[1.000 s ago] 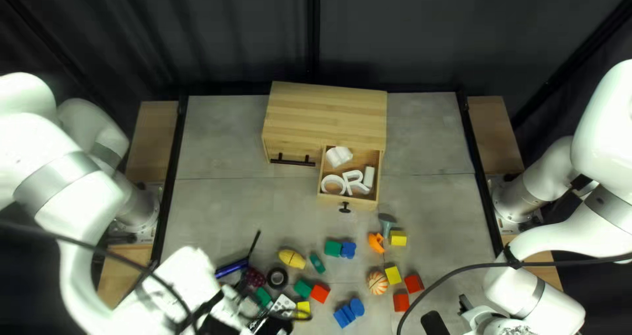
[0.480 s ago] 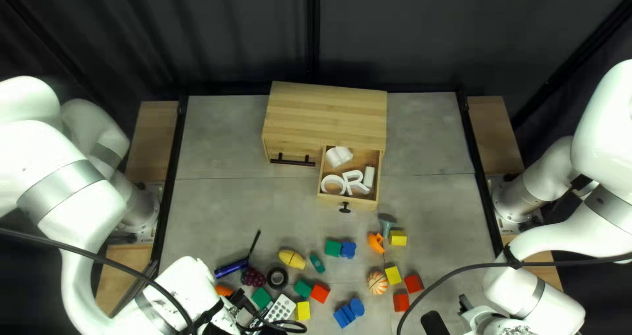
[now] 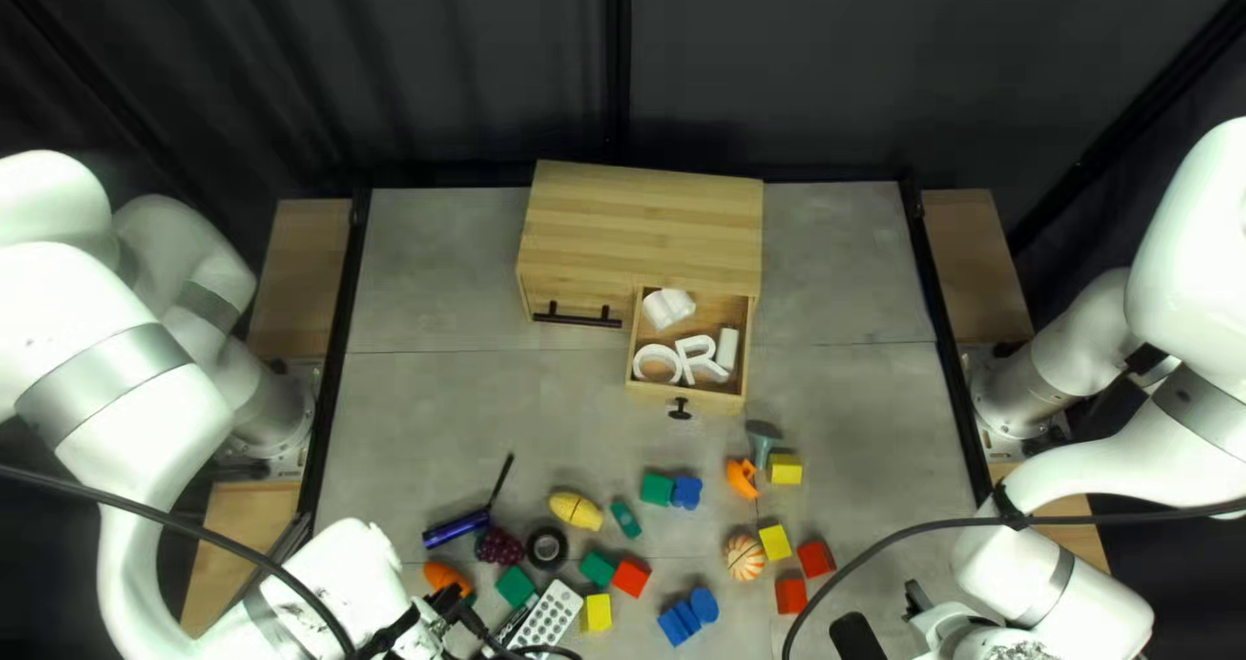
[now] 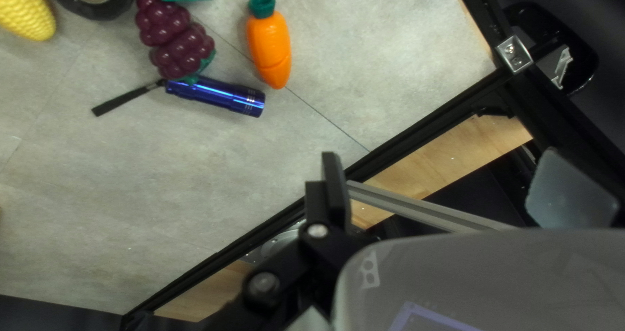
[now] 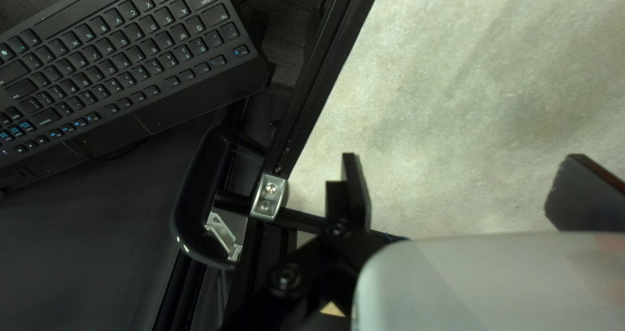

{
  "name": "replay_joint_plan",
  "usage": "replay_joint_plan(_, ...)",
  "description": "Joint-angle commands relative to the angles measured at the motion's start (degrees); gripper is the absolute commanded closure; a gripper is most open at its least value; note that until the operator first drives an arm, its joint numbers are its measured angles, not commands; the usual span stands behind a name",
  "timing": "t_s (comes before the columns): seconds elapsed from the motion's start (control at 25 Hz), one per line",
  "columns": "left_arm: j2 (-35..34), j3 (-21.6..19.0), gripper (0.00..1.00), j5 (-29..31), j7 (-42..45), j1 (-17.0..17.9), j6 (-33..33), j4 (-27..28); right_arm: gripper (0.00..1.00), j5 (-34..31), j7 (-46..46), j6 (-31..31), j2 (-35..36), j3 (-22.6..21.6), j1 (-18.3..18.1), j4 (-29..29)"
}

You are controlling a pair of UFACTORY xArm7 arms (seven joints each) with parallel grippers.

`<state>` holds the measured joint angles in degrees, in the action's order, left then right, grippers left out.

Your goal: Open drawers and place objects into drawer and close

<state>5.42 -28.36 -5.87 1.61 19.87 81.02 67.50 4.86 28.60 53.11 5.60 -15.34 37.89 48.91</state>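
Well, plenty lies about: a corn cob point(image 3: 575, 510), a wheel point(image 3: 547, 549), a bunch of grapes point(image 3: 499, 547) and a flashlight point(image 3: 457, 528) are between my left gripper point(image 3: 457, 611) and the open drawer point(image 3: 685, 398). A gray flared piece point(image 3: 762, 440) is near the drawer's front right corner; a keyboard point(image 5: 130, 64) shows in the right wrist view. Since the first frame, my left arm has shifted toward its base, uncovering the carrot point(image 3: 448, 578); the drawer has not moved. Both my left gripper point(image 4: 449, 181) and my right gripper point(image 3: 887, 617) have their fingers spread wide, with nothing held. The drawer juts from the cabinet point(image 3: 643, 219), white pieces point(image 3: 658, 364) inside, its knob point(image 3: 679, 410) facing the table's near edge and slightly left; from this slanted view, I can't fairly say which way its long axis runs.
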Motion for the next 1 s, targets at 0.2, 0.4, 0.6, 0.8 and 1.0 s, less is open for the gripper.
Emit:
replay_joint_plan(0.2, -0.52, -0.09, 0.0, -0.79, -0.62, -0.04, -0.1, -0.53, 0.0, 0.0, 0.0, 0.0, 0.0, 0.0, 0.0, 0.0)
replay_joint_plan(0.4, -0.75, -0.11, 0.0, -0.96, -0.85, -0.06, -0.22, -0.77, 0.0, 0.0, 0.0, 0.0, 0.0, 0.0, 0.0, 0.0)
replay_joint_plan(0.6, -0.75, -0.11, 0.0, -0.96, -0.85, -0.06, -0.22, -0.77, 0.0, 0.0, 0.0, 0.0, 0.0, 0.0, 0.0, 0.0)
replay_joint_plan(0.8, -0.75, -0.11, 0.0, -0.96, -0.85, -0.06, -0.22, -0.77, 0.0, 0.0, 0.0, 0.0, 0.0, 0.0, 0.0, 0.0)
replay_joint_plan(1.0, -0.75, -0.11, 0.0, -0.96, -0.85, -0.06, -0.22, -0.77, 0.0, -2.75, -1.07, 0.65, 0.59, -0.43, 0.7, 1.17)
